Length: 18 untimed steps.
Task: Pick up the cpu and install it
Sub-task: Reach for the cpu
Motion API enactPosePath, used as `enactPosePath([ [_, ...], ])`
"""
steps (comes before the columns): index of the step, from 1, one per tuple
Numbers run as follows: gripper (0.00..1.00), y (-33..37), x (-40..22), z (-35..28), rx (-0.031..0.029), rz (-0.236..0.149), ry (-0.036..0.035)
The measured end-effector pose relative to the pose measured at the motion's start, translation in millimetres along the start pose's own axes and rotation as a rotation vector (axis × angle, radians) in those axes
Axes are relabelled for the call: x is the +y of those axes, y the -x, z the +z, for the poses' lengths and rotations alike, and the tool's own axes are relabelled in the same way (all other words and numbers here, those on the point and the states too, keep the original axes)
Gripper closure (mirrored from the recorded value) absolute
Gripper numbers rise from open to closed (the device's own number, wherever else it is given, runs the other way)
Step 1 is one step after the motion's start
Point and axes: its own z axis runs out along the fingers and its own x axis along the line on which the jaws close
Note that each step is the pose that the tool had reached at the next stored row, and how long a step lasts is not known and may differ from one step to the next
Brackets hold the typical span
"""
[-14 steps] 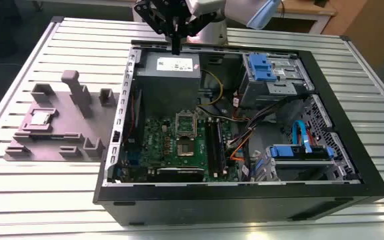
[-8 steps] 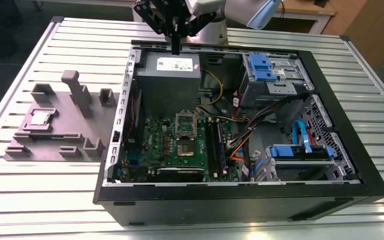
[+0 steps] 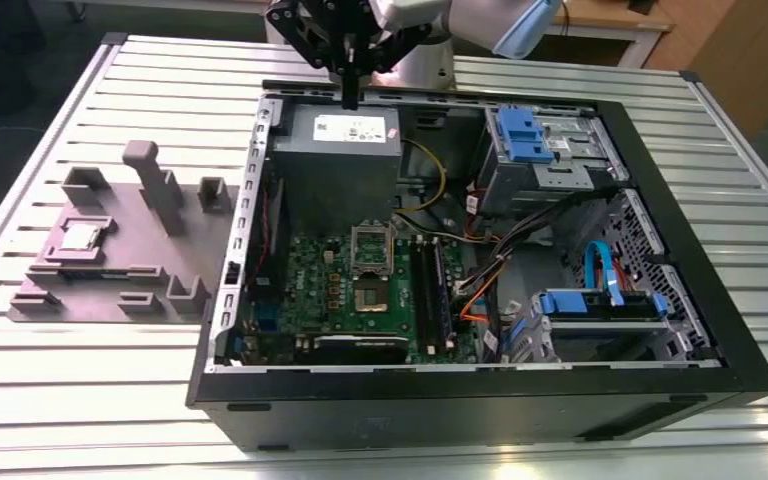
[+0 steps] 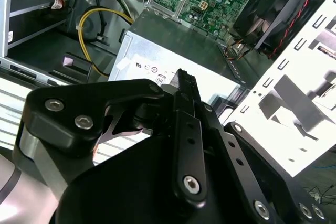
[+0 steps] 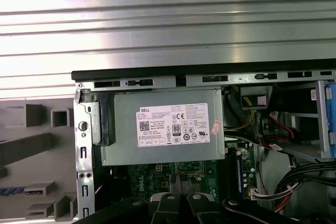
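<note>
Now | step 1, pick, likely not begun | gripper (image 3: pixel 351 98) pinched together, empty | power supply (image 3: pixel 335 130) just beneath it | cpu (image 3: pixel 84 237) well apart from it; grasp needs jaws spread

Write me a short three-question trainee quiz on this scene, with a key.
1. True or false: the gripper holds the cpu.
2. The cpu lies on: A) the grey fixture beside the case; B) the motherboard; C) a blue drive bay.
3. Fill in: the gripper hangs over the case's silver ____.
Key: 1 false; 2 A; 3 power supply.
</note>
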Motion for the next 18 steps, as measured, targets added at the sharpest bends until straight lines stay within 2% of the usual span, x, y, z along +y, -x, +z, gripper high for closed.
enactPosePath([
  [6, 0.90, -1.0, -0.1, 0.0, 0.0000, 0.000, 0.0000],
  [8, 0.90, -4.5, -0.3, 0.0, 0.0001, 0.000, 0.0000],
  [18, 0.90, -9.1, -0.7, -0.1, 0.0000, 0.000, 0.0000],
])
